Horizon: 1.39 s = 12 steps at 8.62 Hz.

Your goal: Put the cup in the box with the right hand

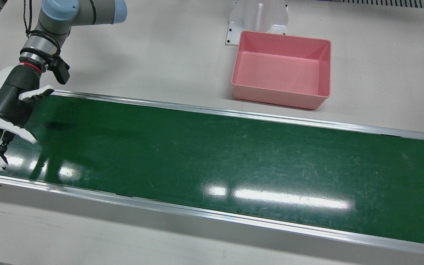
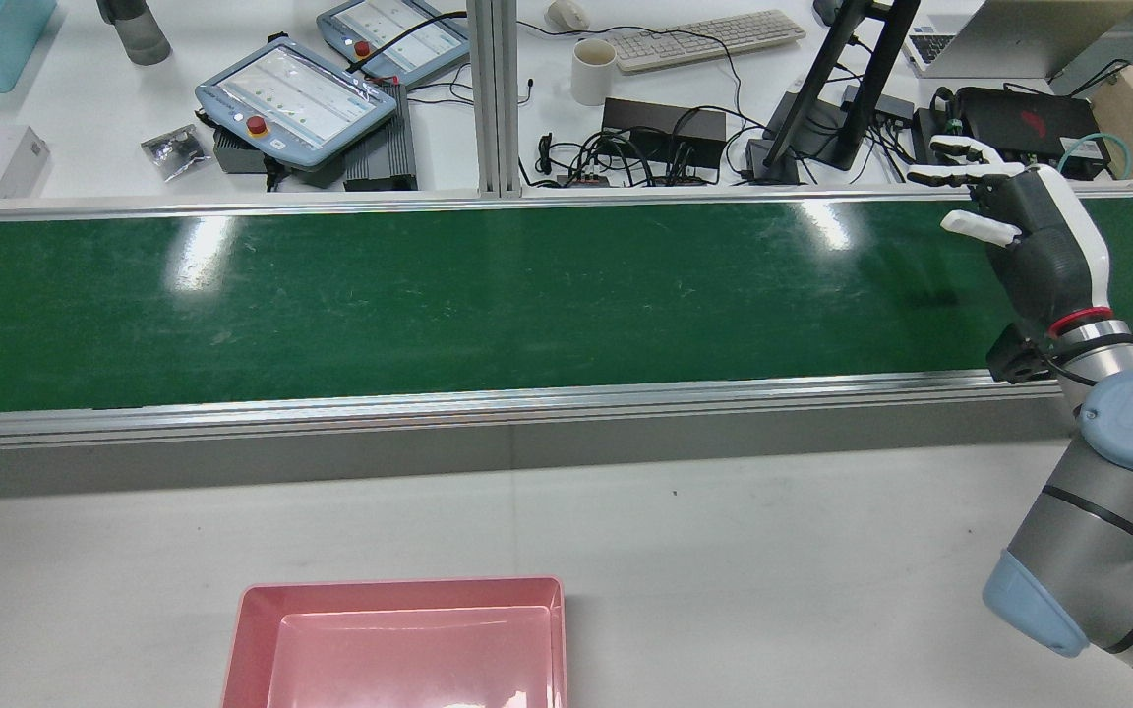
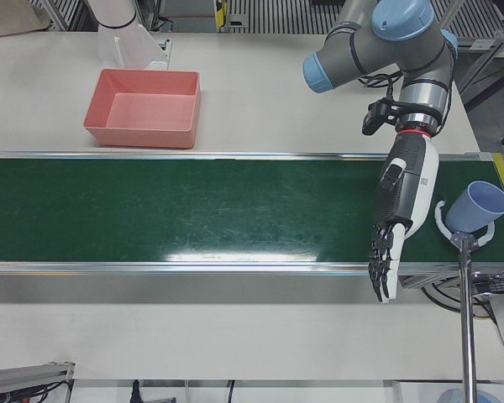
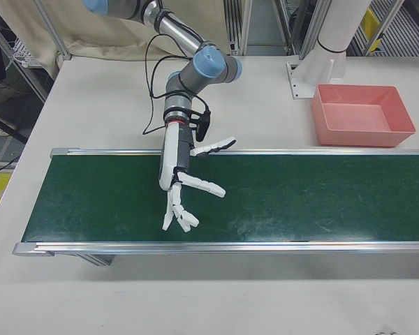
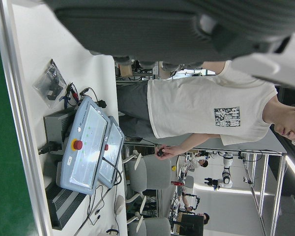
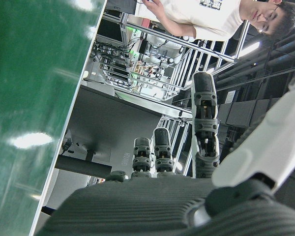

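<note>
Green conveyor belt [image 1: 212, 154] crosses white worktop [image 1: 160, 48]; pink box [image 1: 283, 70] bare at 1 o'clock. Right hand [image 1: 7, 110] splayed, empty. Blue cup [image 3: 476, 207] visible only left-front.

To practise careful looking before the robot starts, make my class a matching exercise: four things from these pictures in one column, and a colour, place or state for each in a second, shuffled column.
Things:
1. cup
2. box
3. right hand
4. belt

Descriptions:
A. pink, empty, on the white table
B. green, with bright light reflections
C. blue, on a stand at the belt's end
D. open, fingers spread, over the belt, holding nothing

Pairs: 1-C, 2-A, 3-D, 4-B
</note>
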Each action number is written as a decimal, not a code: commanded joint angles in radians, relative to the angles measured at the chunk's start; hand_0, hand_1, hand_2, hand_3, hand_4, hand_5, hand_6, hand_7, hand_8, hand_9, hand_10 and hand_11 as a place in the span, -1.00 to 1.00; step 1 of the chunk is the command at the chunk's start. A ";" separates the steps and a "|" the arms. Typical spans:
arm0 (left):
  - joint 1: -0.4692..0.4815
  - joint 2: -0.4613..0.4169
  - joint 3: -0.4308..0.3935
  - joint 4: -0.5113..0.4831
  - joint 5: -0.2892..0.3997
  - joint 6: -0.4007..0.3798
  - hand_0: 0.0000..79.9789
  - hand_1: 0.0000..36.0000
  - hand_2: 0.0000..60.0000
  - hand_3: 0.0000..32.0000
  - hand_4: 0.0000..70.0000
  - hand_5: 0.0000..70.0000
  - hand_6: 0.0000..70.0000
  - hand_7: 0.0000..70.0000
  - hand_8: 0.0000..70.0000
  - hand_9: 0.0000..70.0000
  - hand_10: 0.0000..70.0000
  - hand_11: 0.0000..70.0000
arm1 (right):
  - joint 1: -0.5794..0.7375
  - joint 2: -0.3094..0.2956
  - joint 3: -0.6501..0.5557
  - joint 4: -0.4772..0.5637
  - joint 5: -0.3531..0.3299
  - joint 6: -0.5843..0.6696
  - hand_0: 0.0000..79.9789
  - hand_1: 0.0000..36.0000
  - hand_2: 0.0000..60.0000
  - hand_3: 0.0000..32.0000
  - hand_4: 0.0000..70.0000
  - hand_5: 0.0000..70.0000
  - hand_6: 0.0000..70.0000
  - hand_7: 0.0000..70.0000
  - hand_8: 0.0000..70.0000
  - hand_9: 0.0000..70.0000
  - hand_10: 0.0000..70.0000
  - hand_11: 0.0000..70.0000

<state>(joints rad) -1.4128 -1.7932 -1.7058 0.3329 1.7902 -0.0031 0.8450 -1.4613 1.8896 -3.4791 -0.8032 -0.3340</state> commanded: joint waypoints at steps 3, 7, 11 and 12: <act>-0.002 0.000 0.000 0.000 0.000 0.000 -1.00 -1.00 -1.00 -1.00 -1.00 -1.00 -1.00 -1.00 -1.00 -1.00 -1.00 -1.00 | 0.003 0.062 -0.033 0.006 0.006 -0.031 0.03 -1.00 -1.00 -1.00 0.60 -1.00 -0.86 -0.20 -0.82 -0.69 -0.97 -0.98; 0.000 0.000 0.000 0.000 0.000 0.000 -1.00 -1.00 -1.00 -1.00 -1.00 -1.00 -1.00 -1.00 -1.00 -1.00 -1.00 -1.00 | 0.008 0.074 -0.033 0.005 0.004 -0.031 0.01 -1.00 -1.00 1.00 -0.60 -0.96 -0.97 -0.30 -0.83 -0.69 -1.00 -1.00; 0.000 0.000 0.000 0.000 0.000 0.000 -1.00 -1.00 -1.00 -1.00 -1.00 -1.00 -1.00 -1.00 -1.00 -1.00 -1.00 -1.00 | 0.008 0.094 -0.032 0.005 0.006 -0.030 0.07 -1.00 -1.00 0.91 -0.44 -0.96 -0.96 -0.29 -0.83 -0.68 -1.00 -1.00; 0.000 0.000 0.000 0.000 0.000 0.000 -1.00 -1.00 -1.00 -1.00 -1.00 -1.00 -1.00 -1.00 -1.00 -1.00 -1.00 -1.00 | 0.008 0.095 -0.033 0.006 0.004 -0.030 0.08 -1.00 -1.00 0.76 -0.33 -0.96 -0.95 -0.30 -0.82 -0.68 -1.00 -1.00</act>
<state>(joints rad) -1.4131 -1.7932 -1.7058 0.3329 1.7902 -0.0031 0.8528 -1.3720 1.8575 -3.4753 -0.7978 -0.3645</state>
